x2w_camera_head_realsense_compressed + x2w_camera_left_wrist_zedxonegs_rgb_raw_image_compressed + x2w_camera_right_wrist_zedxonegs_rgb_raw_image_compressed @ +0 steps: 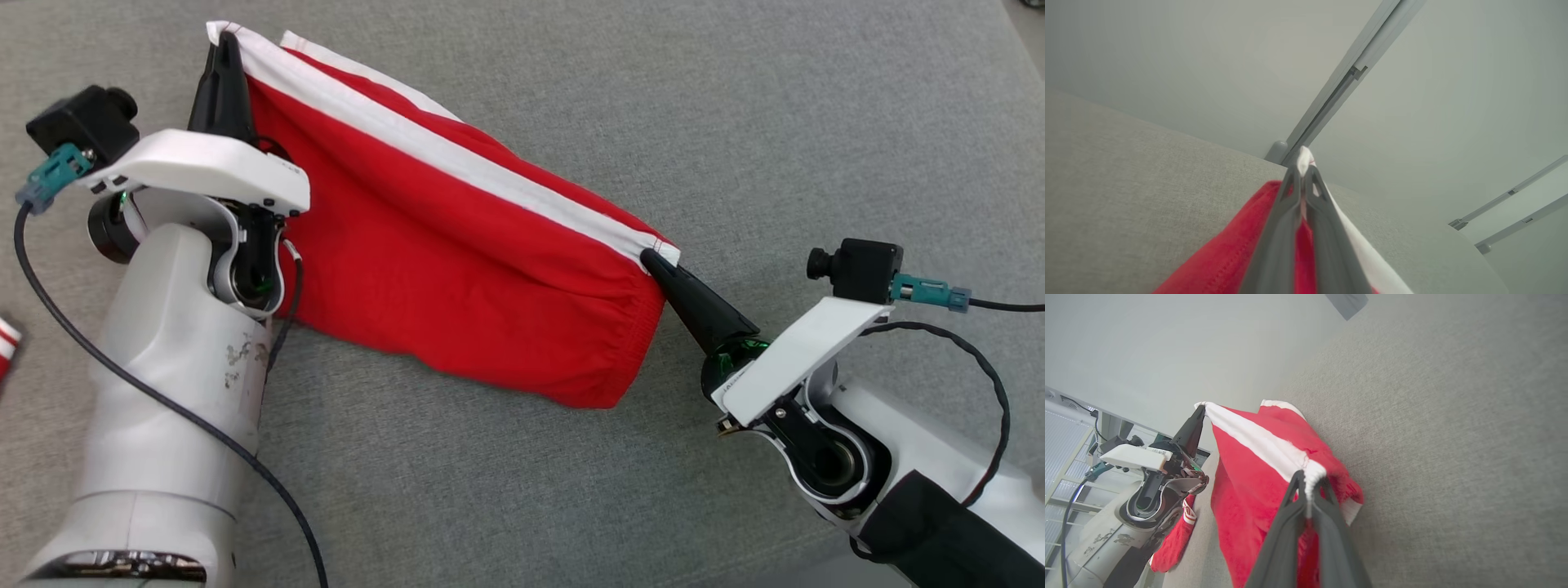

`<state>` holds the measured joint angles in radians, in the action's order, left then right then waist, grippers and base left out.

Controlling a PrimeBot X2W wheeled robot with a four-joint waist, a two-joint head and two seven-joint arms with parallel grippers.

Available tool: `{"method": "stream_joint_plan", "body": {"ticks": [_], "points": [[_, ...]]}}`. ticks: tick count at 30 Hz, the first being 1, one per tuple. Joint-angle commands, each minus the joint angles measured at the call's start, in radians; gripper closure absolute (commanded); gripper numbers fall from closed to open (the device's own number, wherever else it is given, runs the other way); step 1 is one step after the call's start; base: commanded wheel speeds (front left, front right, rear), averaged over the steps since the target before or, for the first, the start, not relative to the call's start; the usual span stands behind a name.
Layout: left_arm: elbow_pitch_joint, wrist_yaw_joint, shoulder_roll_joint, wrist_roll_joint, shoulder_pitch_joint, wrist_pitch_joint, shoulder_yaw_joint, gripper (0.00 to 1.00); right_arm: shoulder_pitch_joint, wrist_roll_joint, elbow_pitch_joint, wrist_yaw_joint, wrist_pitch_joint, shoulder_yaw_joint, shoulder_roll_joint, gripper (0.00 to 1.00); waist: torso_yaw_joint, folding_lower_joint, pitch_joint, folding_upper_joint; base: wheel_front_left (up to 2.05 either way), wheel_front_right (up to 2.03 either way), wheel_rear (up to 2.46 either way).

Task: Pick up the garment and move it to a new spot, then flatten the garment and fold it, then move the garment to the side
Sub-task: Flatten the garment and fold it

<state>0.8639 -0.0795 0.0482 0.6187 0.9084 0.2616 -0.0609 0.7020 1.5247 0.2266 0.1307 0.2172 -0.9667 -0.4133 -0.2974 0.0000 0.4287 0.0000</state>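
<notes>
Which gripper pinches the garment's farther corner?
The left gripper, at the head view's top; the right gripper pinches the garment lower down, nearer the robot.

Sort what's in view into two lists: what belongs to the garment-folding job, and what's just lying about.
Belongs to the job:
- red garment, edged in white
- left gripper, shut on one corner
- right gripper, shut on the other corner
- grey fabric surface beneath it

Just lying about:
- red-and-white striped cloth, off to the robot's left
</notes>
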Motion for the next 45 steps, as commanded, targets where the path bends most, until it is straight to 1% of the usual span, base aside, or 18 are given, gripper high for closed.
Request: {"method": "stream_joint_plan", "body": {"ticks": [1, 8, 11, 18, 23, 28, 30, 31, 32, 33, 34, 35, 37, 38, 39, 42, 45], "points": [[0.026, -0.008, 0.008, -0.022, 0.036, 0.004, -0.002, 1.00, 0.011, 0.010, 0.011, 0.000, 0.012, 0.003, 0.006, 1.00, -0.018, 0.0000, 0.021, 0.0000, 0.00, 0.00, 0.00], [0.085, -0.019, 0.011, -0.069, 0.099, 0.004, 0.011, 1.00, 0.002, 0.024, 0.026, 0.000, 0.031, 0.026, 0.033, 1.00, -0.043, 0.0000, 0.048, 0.0000, 0.00, 0.00, 0.00], [0.108, -0.025, 0.012, -0.085, 0.117, 0.004, 0.004, 1.00, 0.003, 0.022, 0.031, 0.000, 0.034, 0.028, 0.040, 1.00, -0.049, 0.0000, 0.054, 0.0000, 0.00, 0.00, 0.00], [0.207, -0.033, 0.022, -0.127, 0.175, 0.004, -0.019, 1.00, 0.022, 0.031, 0.050, 0.000, 0.033, 0.021, 0.068, 1.00, -0.074, 0.0000, 0.074, 0.0000, 0.00, 0.00, 0.00], [0.260, -0.007, 0.036, -0.146, 0.212, 0.004, -0.014, 1.00, 0.031, 0.037, 0.065, 0.000, 0.031, 0.021, 0.083, 1.00, -0.088, 0.0000, 0.092, 0.0000, 0.00, 0.00, 0.00], [0.308, 0.001, 0.059, -0.162, 0.241, 0.004, -0.020, 1.00, 0.047, 0.038, 0.072, 0.000, 0.022, 0.016, 0.101, 1.00, -0.100, 0.0000, 0.111, 0.0000, 0.00, 0.00, 0.00], [0.319, 0.001, 0.064, -0.164, 0.250, 0.003, -0.018, 0.96, 0.051, 0.042, 0.079, 0.000, 0.024, 0.018, 0.107, 1.00, -0.104, 0.0000, 0.117, 0.0000, 0.00, 0.00, 0.00], [0.319, 0.007, 0.063, -0.158, 0.253, 0.002, -0.009, 0.91, 0.049, 0.047, 0.083, 0.000, 0.025, 0.023, 0.110, 1.00, -0.104, 0.0000, 0.120, 0.0000, 0.00, 0.00, 0.00], [0.317, 0.014, 0.065, -0.153, 0.256, 0.002, -0.001, 0.91, 0.048, 0.053, 0.089, 0.000, 0.025, 0.029, 0.112, 0.92, -0.104, 0.0000, 0.123, 0.0000, 0.00, 0.00, 0.00], [0.316, 0.018, 0.066, -0.153, 0.256, 0.002, 0.003, 0.91, 0.049, 0.052, 0.095, 0.000, 0.027, 0.034, 0.113, 0.62, -0.104, 0.0000, 0.125, 0.0000, 0.00, 0.00, 0.00], [0.317, 0.021, 0.067, -0.155, 0.255, 0.002, 0.005, 0.90, 0.049, 0.051, 0.101, 0.000, 0.030, 0.039, 0.114, 0.08, -0.104, 0.0000, 0.127, 0.0000, 0.00, 0.00, 0.00], [0.318, 0.021, 0.067, -0.157, 0.253, 0.002, 0.007, 0.85, 0.048, 0.052, 0.103, 0.000, 0.030, 0.041, 0.117, 0.00, -0.104, 0.0000, 0.129, 0.0000, 0.00, 0.00, 0.00], [0.325, 0.021, 0.065, -0.163, 0.246, 0.002, 0.008, 0.65, 0.048, 0.047, 0.107, 0.000, 0.032, 0.048, 0.118, 0.00, -0.103, 0.0000, 0.129, 0.0000, 0.00, 0.00, 0.00], [0.330, 0.024, 0.064, -0.166, 0.242, 0.002, 0.008, 0.31, 0.047, 0.045, 0.106, 0.000, 0.032, 0.052, 0.118, 0.00, -0.102, 0.0000, 0.128, 0.0000, 0.00, 0.00, 0.00], [0.332, 0.029, 0.062, -0.169, 0.239, 0.002, 0.009, 0.00, 0.044, 0.044, 0.104, 0.000, 0.034, 0.056, 0.119, 0.00, -0.101, 0.0000, 0.127, 0.0000, 0.00, 0.00, 0.00], [0.331, 0.037, 0.055, -0.167, 0.228, 0.002, 0.017, 0.00, 0.037, 0.043, 0.099, 0.000, 0.038, 0.069, 0.116, 0.00, -0.096, 0.0000, 0.118, 0.0000, 0.00, 0.00, 0.00], [0.325, 0.034, 0.050, -0.166, 0.221, 0.002, 0.025, 0.00, 0.033, 0.040, 0.092, 0.000, 0.040, 0.077, 0.111, 0.00, -0.090, 0.0000, 0.104, 0.0000, 0.00, 0.00, 0.00]]}}
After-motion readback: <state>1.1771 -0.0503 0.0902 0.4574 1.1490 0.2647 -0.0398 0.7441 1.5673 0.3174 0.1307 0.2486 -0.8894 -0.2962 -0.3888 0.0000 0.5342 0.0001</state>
